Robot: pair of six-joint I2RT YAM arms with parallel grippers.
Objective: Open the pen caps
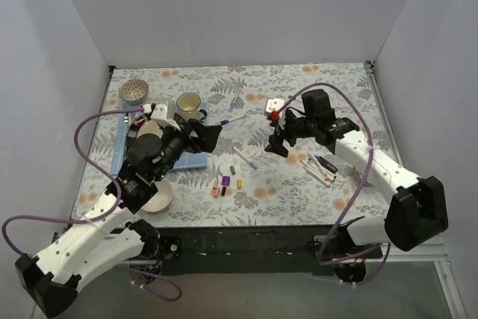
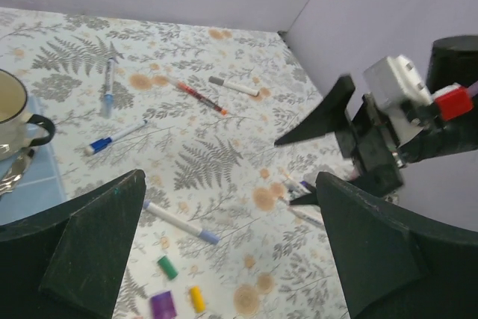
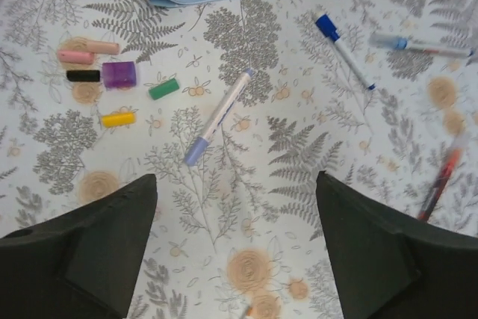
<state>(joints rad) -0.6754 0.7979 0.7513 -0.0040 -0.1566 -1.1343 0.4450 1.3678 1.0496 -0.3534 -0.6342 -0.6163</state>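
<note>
A white pen with a pale blue cap lies mid-table; it also shows in the left wrist view and the right wrist view. Loose caps lie beside it: pink, black, purple, green and yellow. A capped blue pen, a red pen and a grey pen lie farther back. Several pens lie under the right arm. My left gripper and right gripper are open, empty, above the table.
A blue mat at the left holds a cream cup and cutlery. A patterned bowl sits at the back left and a pale bowl near the front edge. White walls close in the table.
</note>
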